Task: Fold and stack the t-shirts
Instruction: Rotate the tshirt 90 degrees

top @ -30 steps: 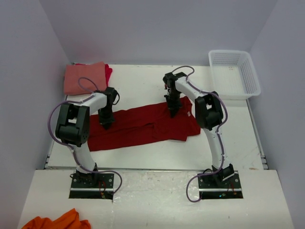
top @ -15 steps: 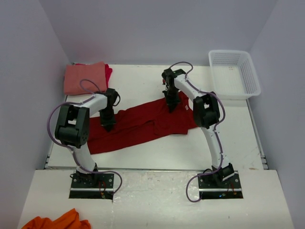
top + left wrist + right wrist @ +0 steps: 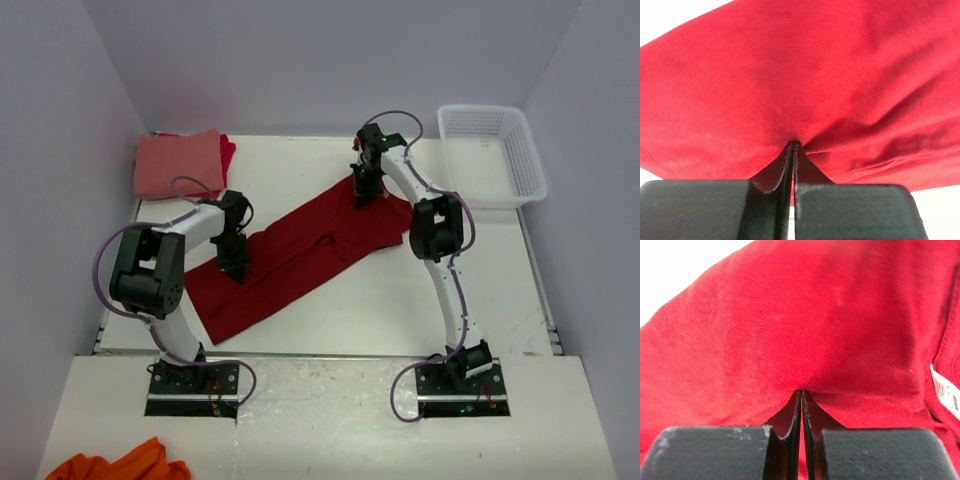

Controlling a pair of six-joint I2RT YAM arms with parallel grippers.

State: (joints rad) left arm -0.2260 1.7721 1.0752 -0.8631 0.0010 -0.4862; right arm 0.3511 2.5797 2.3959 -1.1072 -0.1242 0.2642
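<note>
Though both wrist views cut it off, the dark red t-shirt [image 3: 300, 247] is pinched by the left gripper [image 3: 792, 144] and the right gripper [image 3: 801, 392].

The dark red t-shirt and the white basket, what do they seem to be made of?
The dark red t-shirt: soft matte knit cloth, likely cotton jersey; fine weave and soft creases show in the wrist views. The white basket: probably rigid plastic, with a moulded lattice wall.
</note>
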